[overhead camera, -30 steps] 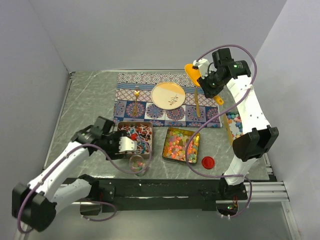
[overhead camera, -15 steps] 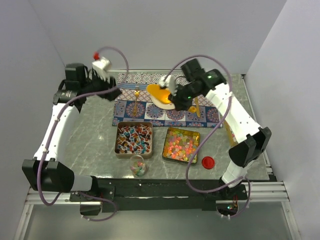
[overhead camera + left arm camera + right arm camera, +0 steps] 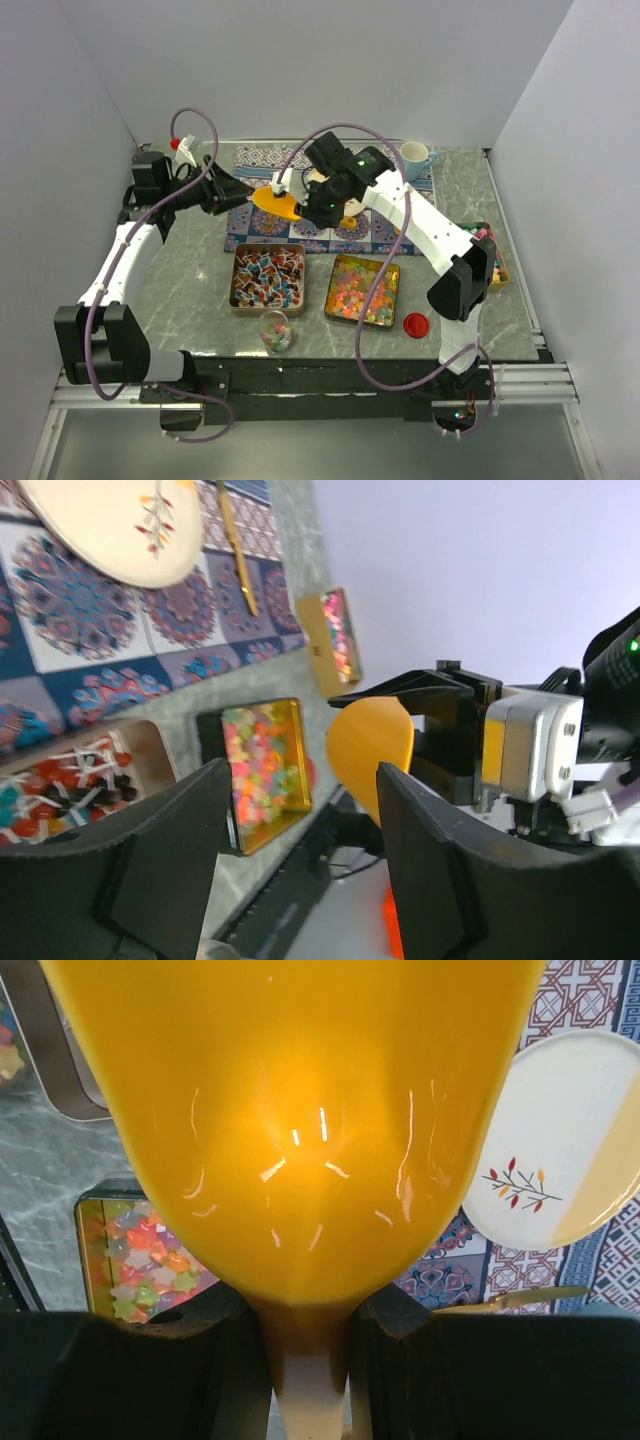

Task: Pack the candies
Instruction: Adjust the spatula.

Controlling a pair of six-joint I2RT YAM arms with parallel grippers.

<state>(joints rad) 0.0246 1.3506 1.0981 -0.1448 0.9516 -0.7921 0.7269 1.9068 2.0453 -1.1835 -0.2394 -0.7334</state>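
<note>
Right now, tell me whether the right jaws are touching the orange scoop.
Touching. The right wrist view shows the right jaws pinching the scoop at its neck, with no gap on either side.

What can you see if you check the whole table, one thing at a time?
Surface: grey marbled table, with a patterned mat at the far side.
Job's things: candies in a gold tin; more in a small jar.
Clutter: red lid, tin of wrapped sweets, plate, mug, gold utensil, side tray.
Hands: right hand shut on an orange scoop; left hand open and empty, close to the scoop.
Cables: purple cables loop over both arms; one crosses the gold tin in the top view.
Surroundings: plain pale walls; nothing else seen.
</note>
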